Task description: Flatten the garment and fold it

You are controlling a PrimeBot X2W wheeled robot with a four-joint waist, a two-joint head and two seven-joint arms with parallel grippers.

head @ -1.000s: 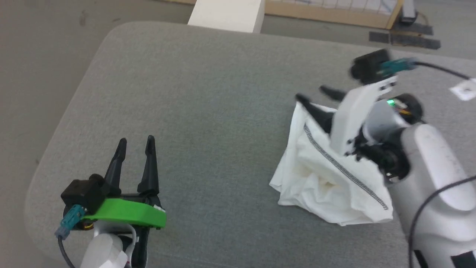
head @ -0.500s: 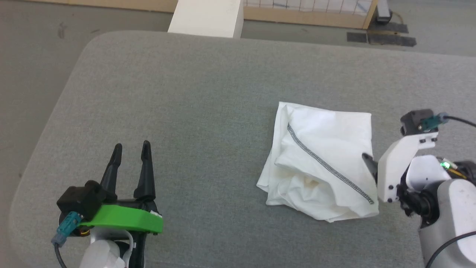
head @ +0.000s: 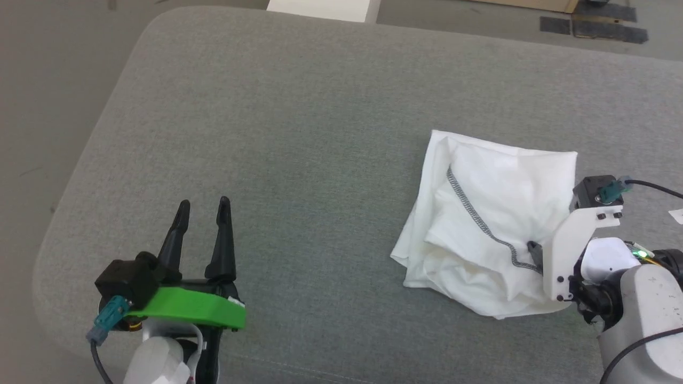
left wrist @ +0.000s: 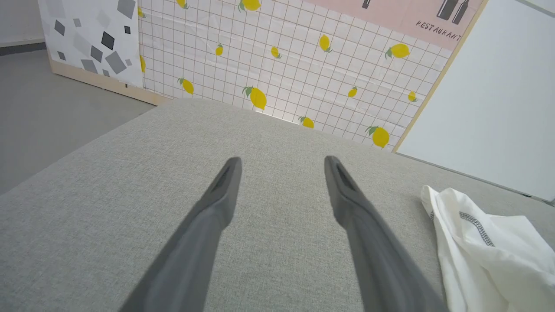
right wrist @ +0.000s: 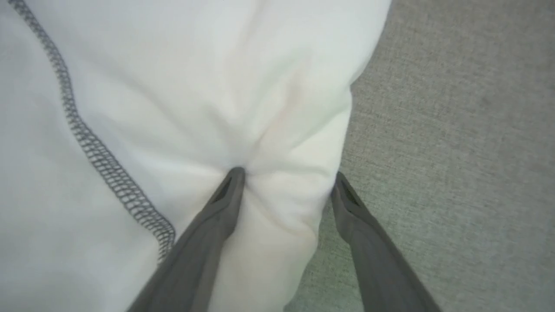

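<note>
Green plastic collars the left tool (head: 204, 202), which hangs over bare grey tabletop (head: 299, 133) near the front left corner. Its two dark fingers are spread wide with nothing between them. At the front right, the right tool (right wrist: 287, 172) is spread just as wide and grips nothing. One fingertip (right wrist: 230, 186) presses a dimple into the garment (head: 496, 224) and the other sits just beside the cloth's edge above the tabletop, so a rounded fold lies loosely between them. The garment, white and bunched into a rough folded heap, lies on the right half of the tabletop, well apart from the left tool. A dark zigzag stitch line (head: 467, 205) runs diagonally across its top layer. Beyond the far rim are a white box (head: 320, 6) and black strips (head: 592, 26) on the grey floor (head: 42, 80).
</note>
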